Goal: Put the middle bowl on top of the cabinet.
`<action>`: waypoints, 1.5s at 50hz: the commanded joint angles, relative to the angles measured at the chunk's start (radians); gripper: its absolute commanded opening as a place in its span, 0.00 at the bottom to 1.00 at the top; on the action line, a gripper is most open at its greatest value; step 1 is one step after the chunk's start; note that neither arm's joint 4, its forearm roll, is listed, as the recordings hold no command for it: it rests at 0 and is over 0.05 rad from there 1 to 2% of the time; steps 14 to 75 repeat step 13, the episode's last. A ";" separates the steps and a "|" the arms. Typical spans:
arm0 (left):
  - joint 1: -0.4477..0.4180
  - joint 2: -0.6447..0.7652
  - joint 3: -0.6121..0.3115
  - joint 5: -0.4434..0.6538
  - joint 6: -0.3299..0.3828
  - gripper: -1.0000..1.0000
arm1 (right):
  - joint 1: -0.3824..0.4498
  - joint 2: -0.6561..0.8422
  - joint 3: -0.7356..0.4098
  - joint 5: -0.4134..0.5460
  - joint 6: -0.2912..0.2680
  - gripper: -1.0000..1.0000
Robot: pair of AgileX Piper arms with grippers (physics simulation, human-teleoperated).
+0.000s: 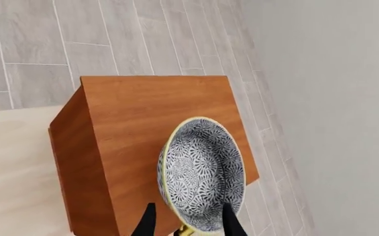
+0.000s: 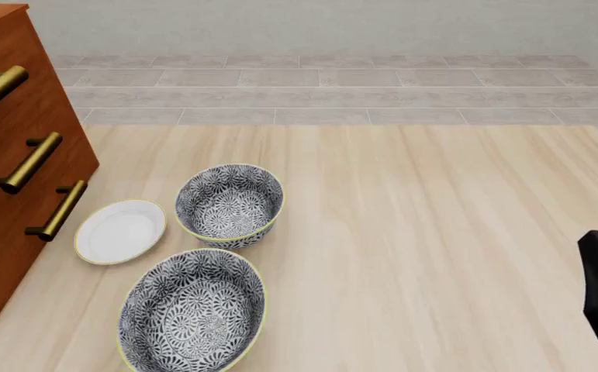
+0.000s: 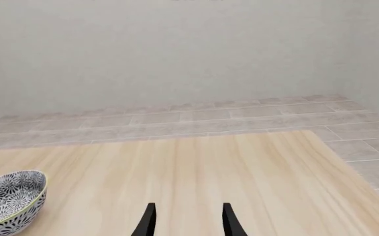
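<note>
A: Where is the middle bowl (image 1: 202,173) right now?

B: In the left gripper (image 1: 189,223), clamped by the rim between the two black fingers. It hangs tilted, nearly on edge, its open side facing the wrist camera, directly over the flat top of the cabinet (image 1: 156,113).

A: So what does the next move turn on?

B: The cabinet top lies straight beyond the gripper, under the bowl. I judge the bowl must be levelled and lowered before release, or it may land on its rim and roll towards the edge.

A: And the right gripper (image 3: 188,221)?

B: Idle, fingers apart with nothing between them, low over the bench (image 2: 433,232), well away from the cabinet. The left arm is plainly the one to finish.

A: Any writing or labels?

B: None readable. Two more patterned bowls, the near bowl (image 2: 192,314) and the far bowl (image 2: 229,203), and a white saucer (image 2: 121,231) sit on the bench.
</note>
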 commanded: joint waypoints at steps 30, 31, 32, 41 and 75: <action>0.026 -0.091 0.010 -0.071 -0.014 1.00 | -0.011 -0.002 0.001 -0.006 0.004 1.00; 0.026 -0.091 0.010 -0.071 -0.014 1.00 | -0.011 -0.002 0.001 -0.006 0.004 1.00; 0.026 -0.091 0.010 -0.071 -0.014 1.00 | -0.011 -0.002 0.001 -0.006 0.004 1.00; 0.026 -0.091 0.010 -0.071 -0.014 1.00 | -0.011 -0.002 0.001 -0.006 0.004 1.00; 0.026 -0.091 0.010 -0.071 -0.014 1.00 | -0.011 -0.002 0.001 -0.006 0.004 1.00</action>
